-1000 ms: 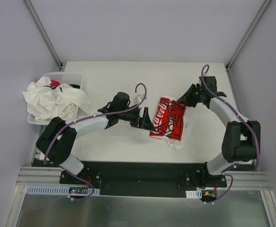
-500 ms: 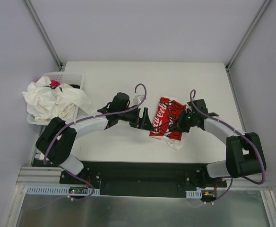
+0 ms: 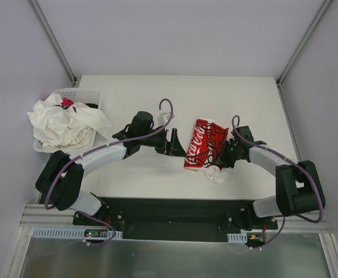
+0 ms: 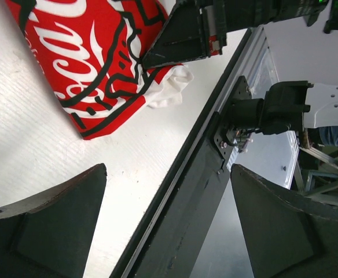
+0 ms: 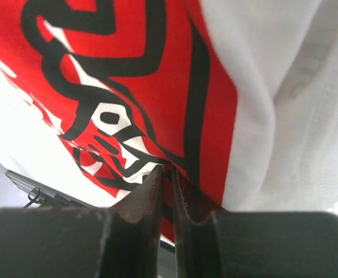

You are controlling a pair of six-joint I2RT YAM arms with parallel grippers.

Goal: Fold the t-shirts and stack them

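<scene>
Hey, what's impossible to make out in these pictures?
Top view: how many heaped shirts fill the basket; they overlap.
Top view: pink thing there, too small.
Right wrist: whether right pincer touches printed shirt; pincer covers contact.
Left wrist: printed shirt cut by top edge.

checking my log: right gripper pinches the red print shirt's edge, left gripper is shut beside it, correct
Not quite. The left gripper is open, jaws spread wide with nothing between them, as the left wrist view shows. It does sit beside the red print shirt, but the right gripper is shut over the shirt, not pinching its edge.
</scene>
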